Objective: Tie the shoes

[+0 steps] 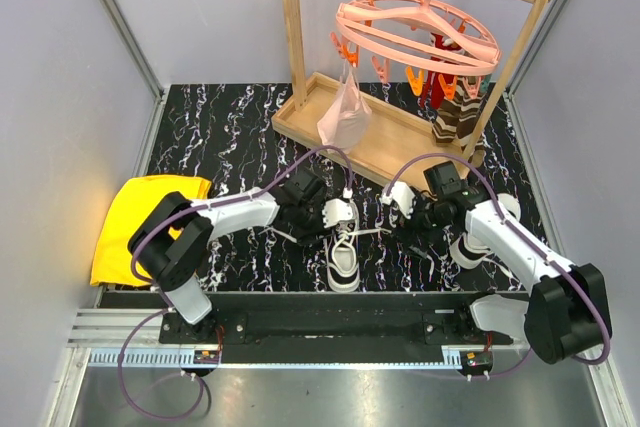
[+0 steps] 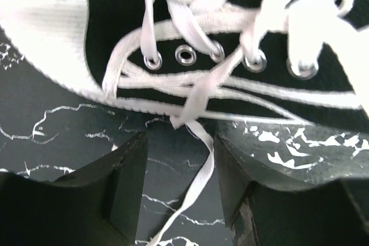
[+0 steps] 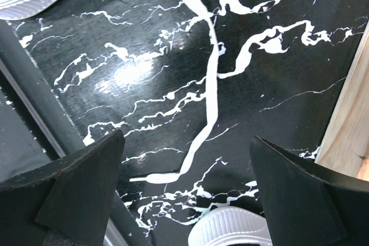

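Black marble-patterned table [image 1: 220, 127]. One black and white sneaker [image 1: 343, 247] stands near centre, between the two arms, its toe toward the near edge and its laces loose. The second sneaker [image 1: 468, 250] is to the right, partly hidden behind the right arm. Left gripper [image 1: 320, 211] is low at the left side of the centre shoe. In the wrist view its fingers [image 2: 124, 171] stand partly apart, with a gap on each side of one loose lace [image 2: 199, 171] that trails from the eyelets; not pinched. Right gripper [image 1: 397, 215] is just right of the same shoe, fingers [image 3: 86, 182] spread wide above a lace end [image 3: 212, 84] lying flat on the marble, holding nothing. Wooden drying rack [image 1: 400, 147] at far centre carries a pink peg hanger [image 1: 420, 32] and brown striped socks [image 1: 455, 117]. Yellow cloth [image 1: 150, 212] lies at the left edge.
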Tool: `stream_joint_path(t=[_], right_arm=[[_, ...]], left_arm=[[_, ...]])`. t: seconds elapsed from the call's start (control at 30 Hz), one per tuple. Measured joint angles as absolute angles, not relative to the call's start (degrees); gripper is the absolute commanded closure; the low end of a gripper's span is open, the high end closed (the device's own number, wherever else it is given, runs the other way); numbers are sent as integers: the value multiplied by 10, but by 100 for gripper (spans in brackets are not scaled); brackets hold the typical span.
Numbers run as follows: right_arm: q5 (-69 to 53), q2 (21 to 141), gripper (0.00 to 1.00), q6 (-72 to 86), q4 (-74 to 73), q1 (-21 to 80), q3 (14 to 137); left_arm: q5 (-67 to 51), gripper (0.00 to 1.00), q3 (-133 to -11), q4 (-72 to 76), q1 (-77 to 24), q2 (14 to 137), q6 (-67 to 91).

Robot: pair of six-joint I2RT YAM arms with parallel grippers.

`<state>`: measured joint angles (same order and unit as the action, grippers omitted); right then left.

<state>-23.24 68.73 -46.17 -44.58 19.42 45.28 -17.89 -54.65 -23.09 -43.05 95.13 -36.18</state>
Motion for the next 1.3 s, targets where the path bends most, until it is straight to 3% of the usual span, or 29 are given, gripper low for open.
stream_joint_path(t=[0.2, 0.33, 0.37, 0.4, 0.8, 1.3], right_arm=[[-229, 711, 3, -461, -427, 194, 453], [-229, 717, 6, -461, -421, 194, 453], [-229, 717, 7, -461, -419, 194, 453], [-229, 717, 7, -461, -417, 194, 453], [-237, 796, 31, -459, -386, 194, 457], [-276, 903, 36, -451, -352, 194, 504]], left_arm=[[-164, 59, -556, -241, -441, 970, -359], [-159, 82, -564, -245, -442, 976, -355], [-160, 94, -564, -246, -443, 976, -354], [-159, 99, -564, -245, -443, 976, -354], [-215, 100, -547, -210, -432, 834, -274], [-262, 100, -504, -118, -418, 823, -109]])
